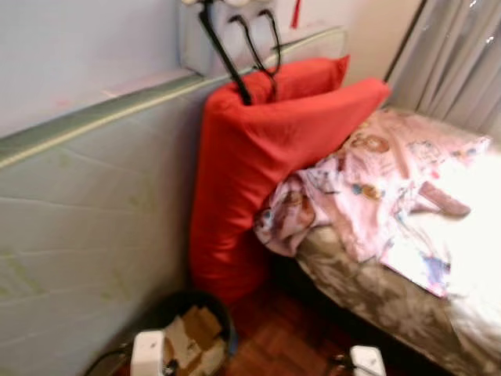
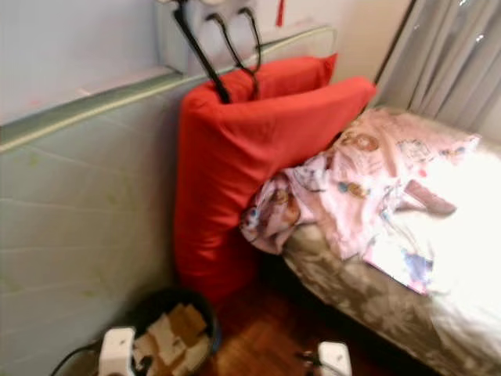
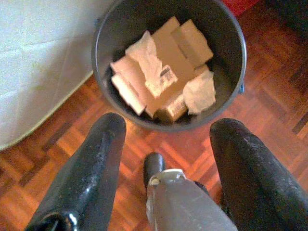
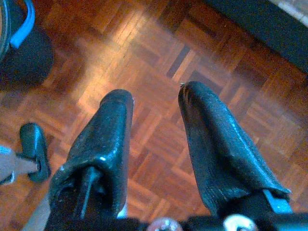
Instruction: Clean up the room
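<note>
A dark round bin (image 3: pixel 101 29) stands on the parquet floor by the padded wall, holding cardboard pieces (image 3: pixel 168 53) and crumpled paper (image 3: pixel 199 91). The same bin (image 1: pixel 223 309) shows at the foot of the red cushion. My left gripper (image 3: pixel 166 127) hangs open just above and short of the bin's rim, nothing between its fingers. My right gripper (image 4: pixel 154 94) hangs open over bare parquet, holding nothing. A rumpled pink patterned cloth (image 1: pixel 368 180) lies across the head of the bed and droops over its edge.
One large folded red cushion leans upright against the padded headboard (image 1: pixel 86 204). Black cables (image 1: pixel 227 55) hang from the wall above them. The bed (image 1: pixel 376 290) takes up the right side, with grey curtains (image 1: pixel 454 55) behind. Parquet floor (image 1: pixel 290 337) lies between bin and bed.
</note>
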### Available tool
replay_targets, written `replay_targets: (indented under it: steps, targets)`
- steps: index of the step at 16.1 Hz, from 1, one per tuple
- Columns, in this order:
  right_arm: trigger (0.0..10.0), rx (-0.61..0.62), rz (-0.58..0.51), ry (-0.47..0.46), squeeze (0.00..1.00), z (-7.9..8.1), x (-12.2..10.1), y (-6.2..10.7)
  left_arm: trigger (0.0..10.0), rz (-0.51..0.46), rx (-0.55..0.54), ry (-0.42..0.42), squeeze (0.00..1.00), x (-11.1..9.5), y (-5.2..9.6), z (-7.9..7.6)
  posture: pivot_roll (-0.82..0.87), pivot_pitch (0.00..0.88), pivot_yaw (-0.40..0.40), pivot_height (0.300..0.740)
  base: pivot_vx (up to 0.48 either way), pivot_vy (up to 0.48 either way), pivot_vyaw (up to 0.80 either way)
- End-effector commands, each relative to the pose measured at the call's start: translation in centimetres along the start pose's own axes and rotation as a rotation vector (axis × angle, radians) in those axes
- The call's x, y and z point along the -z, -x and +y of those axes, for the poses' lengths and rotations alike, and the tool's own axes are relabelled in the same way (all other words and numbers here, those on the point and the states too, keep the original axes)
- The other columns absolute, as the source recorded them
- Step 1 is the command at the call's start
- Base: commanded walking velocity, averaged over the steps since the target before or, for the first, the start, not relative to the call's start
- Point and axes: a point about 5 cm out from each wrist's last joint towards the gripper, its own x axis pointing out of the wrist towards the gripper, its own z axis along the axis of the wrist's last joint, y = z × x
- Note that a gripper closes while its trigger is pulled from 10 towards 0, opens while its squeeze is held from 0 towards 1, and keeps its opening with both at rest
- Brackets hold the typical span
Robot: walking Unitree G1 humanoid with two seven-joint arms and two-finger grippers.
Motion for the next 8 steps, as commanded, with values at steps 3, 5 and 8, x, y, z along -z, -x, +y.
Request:
replay_targets:
  steps: [3,5,8]
  targets:
    - [10.0,0.024,-0.115,-0.125,0.00,-3.02,-5.52,-0.10,10.0,-0.018,0.059,-0.071,0.00,-6.25,-1.49,-0.50,0.04,0.000,-0.088,0.740,0.000,-0.338,0.00]
    - [10.0,0.024,-0.114,-0.124,0.00,-3.04,-5.48,-0.10,10.0,-0.016,0.060,-0.074,0.00,-6.20,-1.48,-0.52,0.04,0.000,-0.087,0.740,0.000,-0.337,0.00]
    - [10.0,0.021,-0.114,-0.126,0.00,-2.86,-5.35,-0.12,10.0,-0.010,0.064,-0.086,0.00,-6.07,-1.46,-0.38,0.04,0.000,-0.075,0.740,0.000,0.000,0.00]
